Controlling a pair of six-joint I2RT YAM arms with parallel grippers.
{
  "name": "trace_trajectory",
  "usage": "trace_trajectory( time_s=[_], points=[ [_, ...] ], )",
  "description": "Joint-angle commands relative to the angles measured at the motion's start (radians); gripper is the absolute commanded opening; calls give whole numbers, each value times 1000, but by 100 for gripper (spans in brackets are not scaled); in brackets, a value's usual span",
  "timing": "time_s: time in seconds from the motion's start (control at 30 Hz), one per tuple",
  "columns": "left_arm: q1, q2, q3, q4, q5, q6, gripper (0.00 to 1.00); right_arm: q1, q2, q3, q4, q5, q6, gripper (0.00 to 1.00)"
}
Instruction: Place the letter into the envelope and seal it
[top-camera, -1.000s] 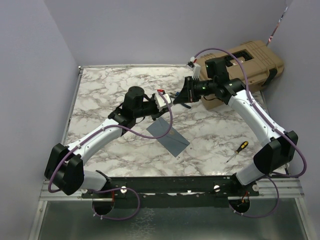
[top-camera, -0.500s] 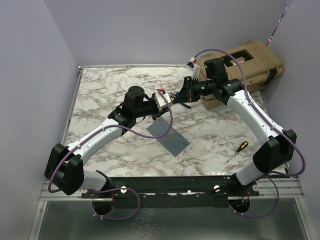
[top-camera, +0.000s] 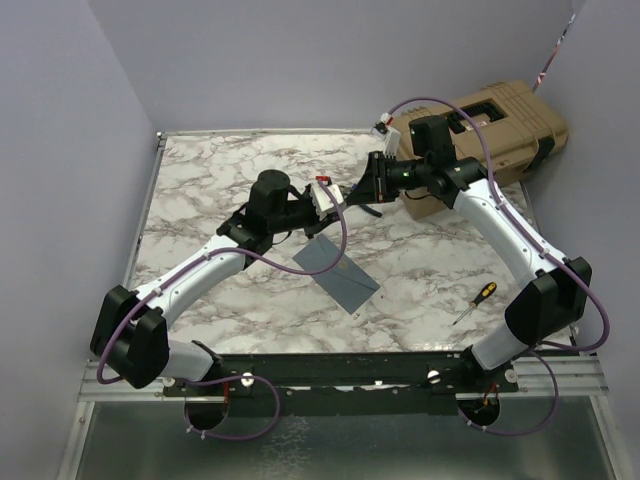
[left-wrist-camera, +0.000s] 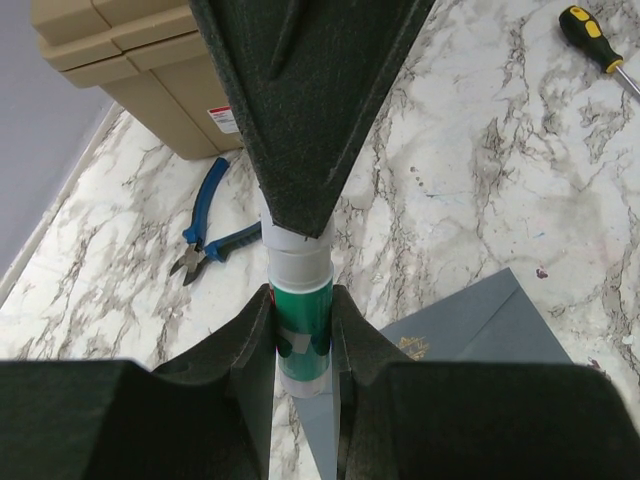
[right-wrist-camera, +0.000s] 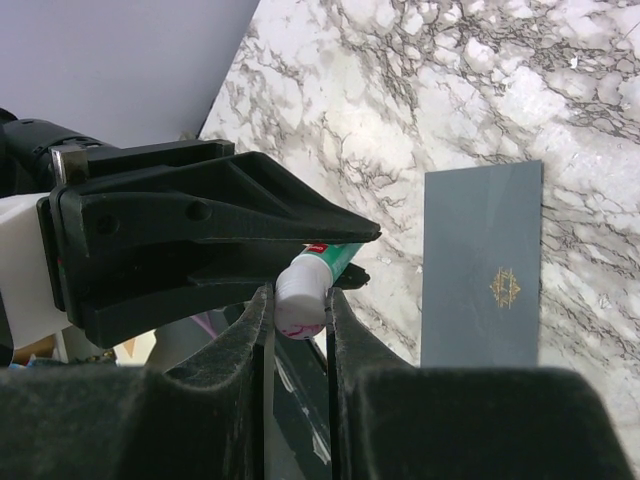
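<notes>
The grey-blue envelope (top-camera: 336, 270) lies flat on the marble table, with a small gold mark on its face (right-wrist-camera: 504, 286). It also shows under the left wrist (left-wrist-camera: 480, 330). The letter is out of view. A green glue stick (left-wrist-camera: 300, 312) hangs above the envelope's far corner, between the two arms (top-camera: 343, 198). My left gripper (left-wrist-camera: 300, 305) is shut on its green body. My right gripper (right-wrist-camera: 298, 300) is shut on its white cap (right-wrist-camera: 302, 292), facing the left gripper (right-wrist-camera: 200, 240) tip to tip.
A tan hard case (top-camera: 500, 120) stands at the back right, on the table's corner. Blue pliers (left-wrist-camera: 212, 232) lie in front of it. A yellow-and-black screwdriver (top-camera: 474, 302) lies at the near right. Purple walls close in the left and back.
The right gripper has crept slightly left toward the left gripper. Both grips on the glue stick are unchanged, and the envelope has not moved.
</notes>
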Motion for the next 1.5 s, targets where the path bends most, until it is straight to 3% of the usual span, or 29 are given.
trace_trajectory(
  time_s=[0.0, 0.27, 0.3, 0.33, 0.4, 1.17, 1.47],
  points=[
    [-11, 12, 34, -5, 14, 4, 0, 1, 9, -18, 35, -54, 17, 1],
    [-12, 48, 80, -70, -4, -5, 0, 4, 14, -13, -5, -39, -31, 1],
    [-12, -125, 87, -82, -5, -2, 0, 8, 15, -12, -10, -32, -38, 1],
    [-13, 34, 91, -91, -4, -1, 0, 10, 16, -8, -17, -24, -44, 1],
    [-13, 68, 104, -108, -4, 1, 0, 18, 22, 3, -37, -7, -63, 1],
    [-53, 133, 216, -141, 5, 149, 0, 109, 143, 114, -256, 269, -114, 1],
    [-112, 131, 262, -97, 13, 219, 0, 111, 160, 59, -227, 223, -39, 0]
  ],
)
